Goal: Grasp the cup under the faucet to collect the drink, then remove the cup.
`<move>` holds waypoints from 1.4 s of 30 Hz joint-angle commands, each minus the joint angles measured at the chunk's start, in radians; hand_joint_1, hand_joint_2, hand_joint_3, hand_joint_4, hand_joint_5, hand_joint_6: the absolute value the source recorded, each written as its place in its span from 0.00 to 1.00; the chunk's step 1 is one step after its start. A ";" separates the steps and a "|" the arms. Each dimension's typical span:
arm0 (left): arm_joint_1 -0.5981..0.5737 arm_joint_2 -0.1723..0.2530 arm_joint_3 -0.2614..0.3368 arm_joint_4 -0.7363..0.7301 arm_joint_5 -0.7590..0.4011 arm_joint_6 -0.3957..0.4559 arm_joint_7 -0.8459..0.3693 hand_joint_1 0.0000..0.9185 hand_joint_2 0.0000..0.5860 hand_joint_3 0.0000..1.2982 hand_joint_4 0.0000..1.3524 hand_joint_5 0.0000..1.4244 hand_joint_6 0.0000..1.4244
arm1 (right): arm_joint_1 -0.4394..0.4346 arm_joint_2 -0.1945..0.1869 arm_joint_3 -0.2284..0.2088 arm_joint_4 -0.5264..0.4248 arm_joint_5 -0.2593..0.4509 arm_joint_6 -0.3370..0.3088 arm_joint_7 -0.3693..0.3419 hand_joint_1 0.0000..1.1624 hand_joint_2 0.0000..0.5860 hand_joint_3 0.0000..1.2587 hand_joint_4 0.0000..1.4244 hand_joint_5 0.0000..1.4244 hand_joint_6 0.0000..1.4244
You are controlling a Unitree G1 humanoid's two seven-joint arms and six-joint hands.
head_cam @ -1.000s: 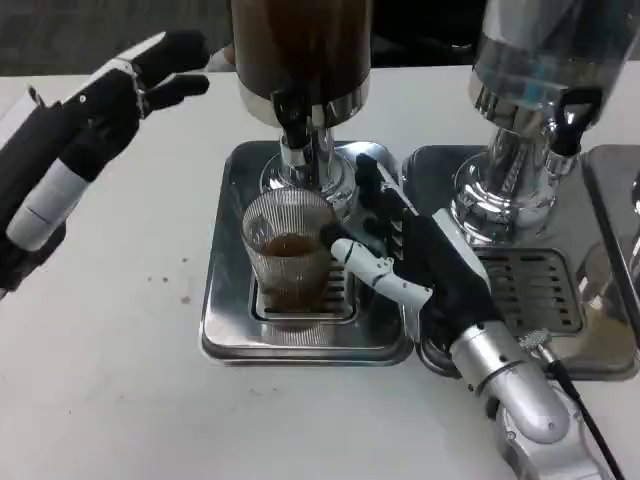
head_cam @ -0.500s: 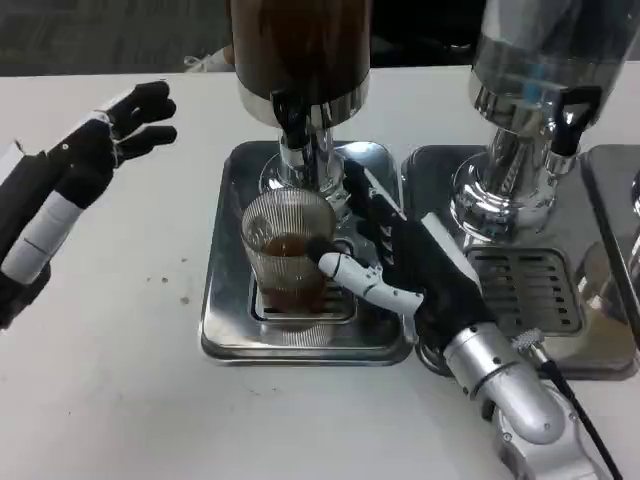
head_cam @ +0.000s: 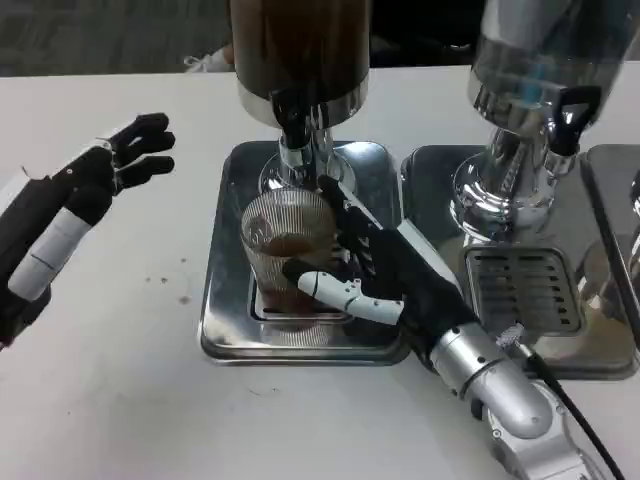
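The white table (head_cam: 120,380) carried three chrome drip trays side by side, the left two each under a drink dispenser. From my station I saw the nearer tray (head_cam: 225,330) with a slotted grate, and on that grate stood the cup (head_cam: 288,255), a clear ribbed glass, upright, directly below the faucet (head_cam: 296,125) of the dark-filled dispenser (head_cam: 300,50). Brown drink sat in the cup, reaching part of the way up; I could not tell whether any was running from the faucet.

My right hand (head_cam: 375,270) was at the cup's right side. Its white thumb crossed the front of the glass and its black fingers (head_cam: 345,215) lay along the far right side of the glass, so the hand wrapped the cup, which still stood on the grate. The silver right forearm (head_cam: 500,390) ran off toward the lower right corner.

My left hand (head_cam: 95,180) hung over the bare table well left of the tray, holding nothing, its fingers loosely spread and pointing toward the dispenser.

To the right stood a second dispenser (head_cam: 535,60) with a clear tank on its own tray (head_cam: 520,290). A few small dark specks (head_cam: 170,285) lay on the table left of the nearer tray.
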 commanded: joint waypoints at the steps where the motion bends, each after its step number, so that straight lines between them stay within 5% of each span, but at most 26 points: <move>1: 0.017 0.008 -0.001 0.012 0.013 -0.013 0.012 0.00 0.08 0.12 0.11 0.12 0.08 | -0.034 -0.001 0.007 0.026 -0.012 -0.016 -0.001 0.60 0.32 0.00 0.00 0.00 0.00; 42: 0.047 0.038 0.002 0.050 0.031 0.008 0.021 0.00 0.12 0.18 0.15 0.16 0.09 | -0.098 0.048 0.077 0.171 -0.116 -0.054 -0.139 0.62 0.31 0.00 0.00 0.00 0.00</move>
